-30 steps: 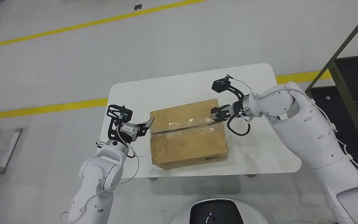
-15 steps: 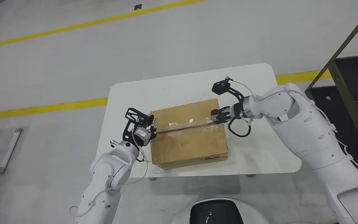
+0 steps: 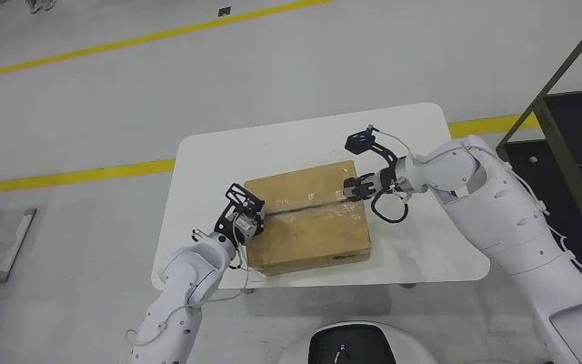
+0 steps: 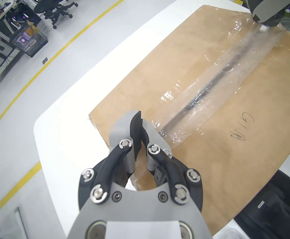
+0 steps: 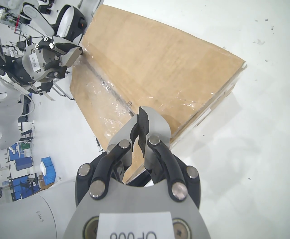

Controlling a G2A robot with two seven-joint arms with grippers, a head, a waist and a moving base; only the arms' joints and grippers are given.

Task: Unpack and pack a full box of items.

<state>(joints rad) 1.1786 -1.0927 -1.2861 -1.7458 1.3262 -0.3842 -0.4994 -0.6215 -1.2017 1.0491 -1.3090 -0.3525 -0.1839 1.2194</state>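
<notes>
A closed brown cardboard box (image 3: 307, 227) lies in the middle of the white table (image 3: 273, 146), its top seam sealed with clear tape (image 4: 204, 90). My left gripper (image 3: 255, 217) is shut with nothing in it, its tips at the box's left edge where the seam ends (image 4: 137, 117). At the opposite end of the seam, my right gripper (image 3: 351, 188) is also shut and empty, tips resting at the box's top edge (image 5: 142, 113). The box (image 5: 158, 63) and the left gripper (image 5: 74, 54) both appear in the right wrist view. In the left wrist view the right gripper (image 4: 262, 13) sits at the far end of the box (image 4: 226, 147).
Bare table surface lies behind the box and to its right (image 3: 418, 237). The box's front edge is close to the table's near rim. A dark metal frame (image 3: 555, 100) stands off the table at the right.
My left gripper has swung right from beside the box to the left end of the taped seam and closed up. The right gripper has stayed at the other end.
</notes>
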